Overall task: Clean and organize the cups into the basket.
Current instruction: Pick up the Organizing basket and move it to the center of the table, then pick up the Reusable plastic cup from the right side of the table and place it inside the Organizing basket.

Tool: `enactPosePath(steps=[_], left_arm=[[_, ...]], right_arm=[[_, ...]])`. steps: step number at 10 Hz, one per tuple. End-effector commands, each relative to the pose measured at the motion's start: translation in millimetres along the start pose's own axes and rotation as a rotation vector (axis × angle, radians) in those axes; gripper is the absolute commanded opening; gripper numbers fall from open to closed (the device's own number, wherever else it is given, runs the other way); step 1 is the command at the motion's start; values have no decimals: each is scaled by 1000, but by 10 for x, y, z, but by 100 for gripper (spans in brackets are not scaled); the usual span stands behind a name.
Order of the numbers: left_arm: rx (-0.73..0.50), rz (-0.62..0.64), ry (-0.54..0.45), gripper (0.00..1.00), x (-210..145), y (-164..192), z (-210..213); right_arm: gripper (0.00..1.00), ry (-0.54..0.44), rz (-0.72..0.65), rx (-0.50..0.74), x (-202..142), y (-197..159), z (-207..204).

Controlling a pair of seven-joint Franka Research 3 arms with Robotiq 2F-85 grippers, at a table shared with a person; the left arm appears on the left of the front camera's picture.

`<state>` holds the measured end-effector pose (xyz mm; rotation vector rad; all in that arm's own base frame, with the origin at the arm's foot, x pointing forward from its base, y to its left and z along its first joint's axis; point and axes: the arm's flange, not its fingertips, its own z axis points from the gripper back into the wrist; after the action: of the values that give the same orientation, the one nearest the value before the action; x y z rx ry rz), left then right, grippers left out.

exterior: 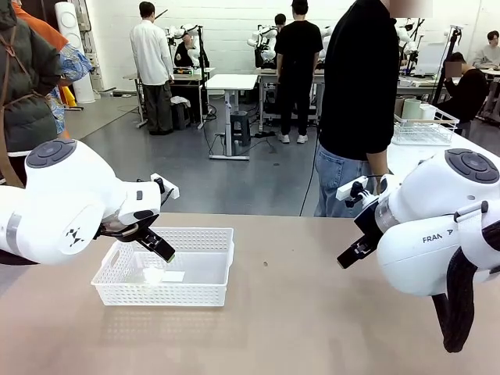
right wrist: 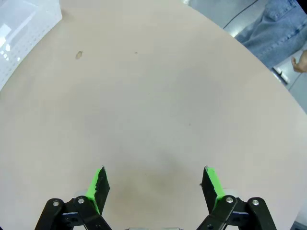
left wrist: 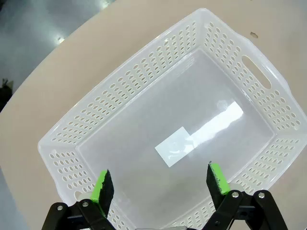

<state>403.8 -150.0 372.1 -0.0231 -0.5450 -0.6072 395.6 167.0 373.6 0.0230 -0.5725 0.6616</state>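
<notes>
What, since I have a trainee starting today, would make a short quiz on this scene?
1. True or false: the left gripper hangs open over the basket.
2. What lies below the open right gripper? A) bare table B) a brown cup C) a folded cloth
3. Fill in: the person stands at the table's ____ side.
Key: 1 true; 2 A; 3 far.

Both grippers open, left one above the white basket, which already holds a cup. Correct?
No: the basket holds no cup; the left wrist view shows a flat white label on its floor. The left gripper and right gripper are open.
</notes>
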Motion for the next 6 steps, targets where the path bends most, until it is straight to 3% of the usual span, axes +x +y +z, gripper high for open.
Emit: enactPosePath(steps=[1,6], left_arm=[[0,-1,0,100,0,-1,0],[0,-1,0,100,0,-1,0]], right_arm=[[100,0,0,0,0,0,0],[100,0,0,0,0,0,0]])
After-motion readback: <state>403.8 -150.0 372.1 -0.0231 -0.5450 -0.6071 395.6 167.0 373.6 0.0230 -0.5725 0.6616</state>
